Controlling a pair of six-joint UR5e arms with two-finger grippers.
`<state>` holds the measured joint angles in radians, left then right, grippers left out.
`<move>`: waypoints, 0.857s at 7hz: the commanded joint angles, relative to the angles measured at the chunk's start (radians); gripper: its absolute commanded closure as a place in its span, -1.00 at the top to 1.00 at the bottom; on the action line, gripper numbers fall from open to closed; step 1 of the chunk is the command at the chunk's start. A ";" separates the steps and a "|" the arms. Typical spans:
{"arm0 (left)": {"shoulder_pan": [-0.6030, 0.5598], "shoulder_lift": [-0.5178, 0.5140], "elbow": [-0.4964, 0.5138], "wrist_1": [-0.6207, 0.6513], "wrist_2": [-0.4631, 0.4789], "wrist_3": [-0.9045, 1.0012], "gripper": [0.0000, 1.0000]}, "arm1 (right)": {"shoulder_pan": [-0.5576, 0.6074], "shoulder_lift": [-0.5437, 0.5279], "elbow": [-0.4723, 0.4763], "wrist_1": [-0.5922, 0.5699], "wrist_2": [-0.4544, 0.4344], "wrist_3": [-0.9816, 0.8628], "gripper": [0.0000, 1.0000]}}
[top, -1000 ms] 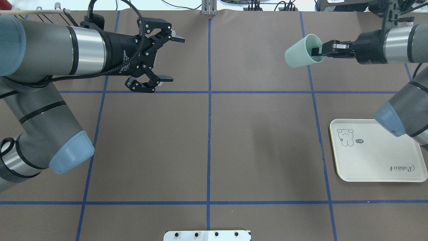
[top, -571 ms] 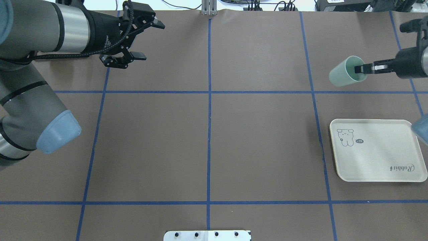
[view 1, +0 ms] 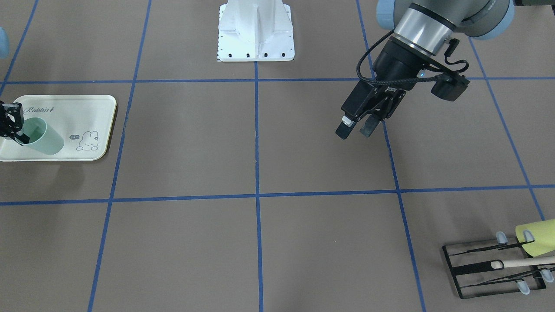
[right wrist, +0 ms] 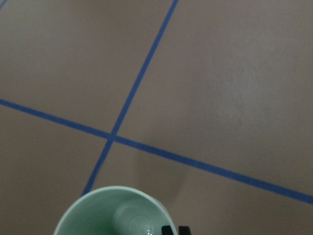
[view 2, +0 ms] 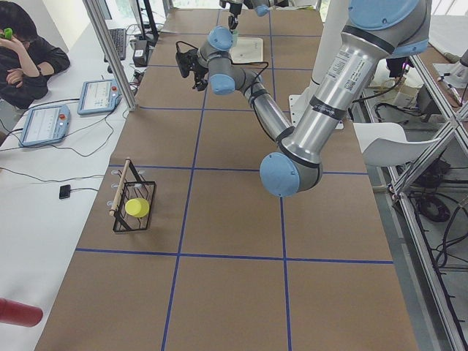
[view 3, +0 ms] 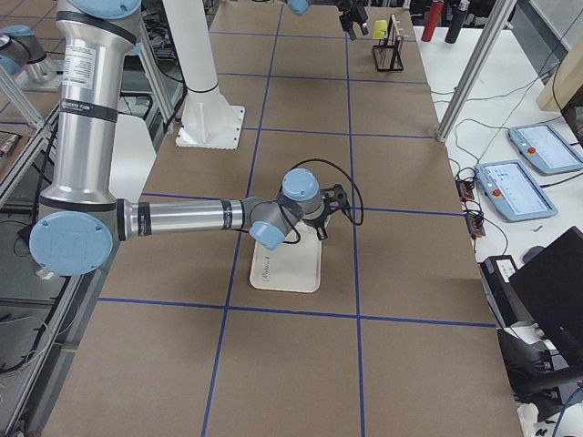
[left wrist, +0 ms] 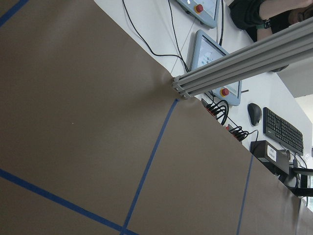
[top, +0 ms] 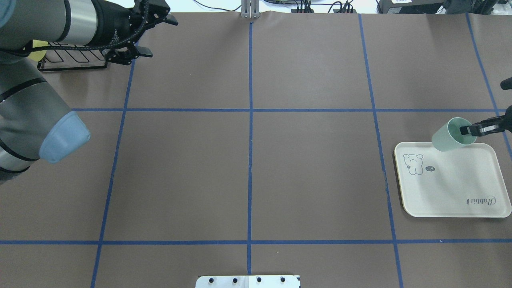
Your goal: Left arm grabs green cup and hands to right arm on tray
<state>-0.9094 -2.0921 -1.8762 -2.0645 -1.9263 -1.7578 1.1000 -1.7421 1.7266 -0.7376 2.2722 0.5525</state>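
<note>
A black wire rack [top: 72,60] stands at the 10 o'clock corner of the table [top: 312,180], as the overhead view shows it. A yellow-green cup [view 1: 535,236] sits in the rack and a wooden stick [view 1: 524,262] rests across its wires. The left gripper [top: 158,36] hangs just at the rack's 3 o'clock, its jaws spread wide with nothing between them; the white lettering on its body is too small to read. Brown paper covers the table, marked into squares by blue tape lines [top: 250,160]. A white base plate [top: 248,281] sits at 6 o'clock and an aluminium post [top: 250,10] with cables at 12 o'clock. In the left side view a seated person [view 2: 22,51] and two teach pendants [view 2: 99,95] are off the table at 10 o'clock. The cream tray [top: 452,192] lies at the table's 4 o'clock. The green cup [top: 450,136] is tilted over the tray's 12 o'clock edge, its mouth turned toward 2 o'clock. The right gripper [top: 466,130] is clamped on the cup's rim wall, one finger inside and one outside. Whether the cup's base touches the tray cannot be told. The right wrist view shows mostly the table and its tape lines, with the cup's mouth at the bottom edge. The tray bears a line-drawn rabbit [top: 413,164] at its 10 o'clock, with a small dark speech bubble beside it, too small to read. At its 4 o'clock is the grey script "Rabbit" [top: 482,201], which reads upside down from overhead.
</note>
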 commanded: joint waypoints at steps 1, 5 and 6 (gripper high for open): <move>-0.034 0.003 0.028 0.003 -0.043 0.058 0.99 | -0.052 -0.063 0.005 -0.008 0.012 -0.014 -1.00; -0.043 0.004 0.043 0.001 -0.045 0.064 0.99 | -0.078 -0.096 0.002 -0.009 -0.002 -0.016 -1.00; -0.045 0.006 0.043 0.001 -0.046 0.064 0.99 | -0.080 -0.096 0.002 -0.009 -0.010 -0.044 -1.00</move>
<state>-0.9528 -2.0875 -1.8336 -2.0632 -1.9714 -1.6938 1.0227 -1.8358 1.7295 -0.7469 2.2695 0.5300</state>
